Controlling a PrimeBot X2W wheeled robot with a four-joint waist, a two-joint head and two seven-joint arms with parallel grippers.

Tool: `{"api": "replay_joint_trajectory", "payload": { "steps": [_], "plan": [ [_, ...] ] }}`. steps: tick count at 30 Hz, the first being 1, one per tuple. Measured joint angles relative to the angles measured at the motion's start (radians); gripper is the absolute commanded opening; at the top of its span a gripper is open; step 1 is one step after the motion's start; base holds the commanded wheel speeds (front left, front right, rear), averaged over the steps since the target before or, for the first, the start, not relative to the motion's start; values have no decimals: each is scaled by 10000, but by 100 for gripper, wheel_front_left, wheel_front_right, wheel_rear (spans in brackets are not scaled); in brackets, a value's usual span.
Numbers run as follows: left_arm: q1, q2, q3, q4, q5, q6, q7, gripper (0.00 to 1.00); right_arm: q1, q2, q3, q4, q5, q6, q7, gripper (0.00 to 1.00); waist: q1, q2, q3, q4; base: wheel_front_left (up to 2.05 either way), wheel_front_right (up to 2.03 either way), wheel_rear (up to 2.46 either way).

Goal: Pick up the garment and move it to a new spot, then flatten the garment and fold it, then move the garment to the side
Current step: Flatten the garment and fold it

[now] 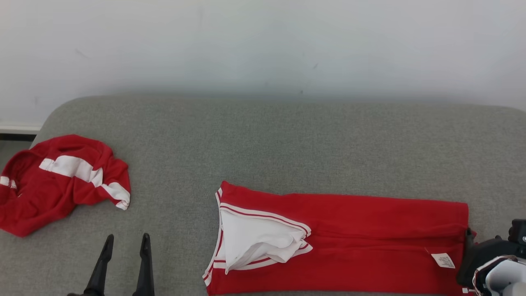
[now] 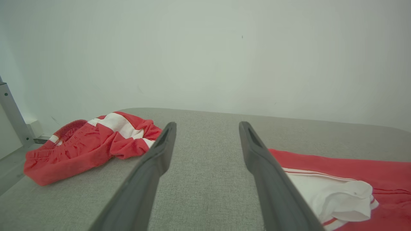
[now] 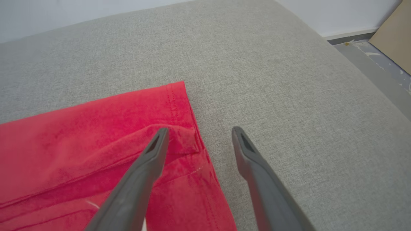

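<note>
The folding step looks to be in hand. The red jersey (image 1: 349, 230) lies toward 5 o'clock on the grey cushion (image 1: 263, 144), already doubled lengthwise into a long flat band. Its white-trimmed neck end points toward the middle and its care label (image 1: 443, 260) sits near the far right end.

The right gripper (image 3: 199, 131), down at 4 o'clock, has its jaws spread wide and holds nothing. One finger hangs over the jersey's hem (image 3: 176, 99) and the other over bare cushion beside it.

The left gripper (image 1: 127, 237), at 7 o'clock, is just as wide open and empty, over bare cushion between the jersey and the crumpled red-and-white shorts (image 1: 61, 185) at 9 o'clock.

I'd judge the next move is for the right fingers to drop, pinch all the hem layers together, and carry that end across toward the neck. The left gripper could pin the neck end meanwhile.
</note>
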Motion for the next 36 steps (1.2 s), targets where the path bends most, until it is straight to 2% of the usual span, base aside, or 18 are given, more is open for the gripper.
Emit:
{"api": "replay_joint_trajectory", "payload": {
  "steps": [10, 15, 21, 25, 31, 32, 33, 34, 36],
  "plan": [
    [-290, 157, -184, 593, -132, -297, 4, 100, -988, -468, 192, 1363, -276, 2, 274, 100, 1, 1, 614, 152, 0, 0, 0],
    [-436, 307, -376, 750, -339, -385, 336, 100, -1313, -677, 167, 1967, -451, 2, 454, 100, 0, 0, 876, 195, 0, 0, 0],
    [-517, 476, -476, 646, -568, -395, 604, 100, -1606, -692, 117, 2531, -437, 2, 961, 100, 0, -1, 1046, 210, 0, 0, 0],
    [-544, 518, -472, 523, -608, -389, 694, 100, -1732, -677, 163, 2675, -205, 0, 1856, 100, -1, -2, 1053, 180, 0, 0, 0],
    [-509, 548, -445, 405, -677, -290, 754, 100, -1514, -742, 589, 2282, 134, 0, 2470, 100, -1, -2, 1034, 77, 0, 0, 0],
    [-486, 552, -445, 382, -690, -288, 769, 100, -1474, -759, 665, 2199, 173, 0, 2514, 47, -1, -1, 1039, 47, 0, 0, 0],
    [-472, 556, -454, 368, -692, -288, 792, 100, -1430, -769, 736, 2128, 194, 0, 2520, 18, -1, 0, 1046, 19, 0, 0, 0],
    [-470, 564, -468, 357, -696, -272, 794, 100, -1404, -771, 828, 2067, 199, 0, 2560, 0, -1, 0, 1058, -8, 0, 0, 0],
    [-476, 587, -477, 318, -709, -270, 834, 100, -1396, -727, 961, 1971, 245, 2, 2596, 0, -1, 0, 1095, -49, 0, 0, 0]
  ]
}}
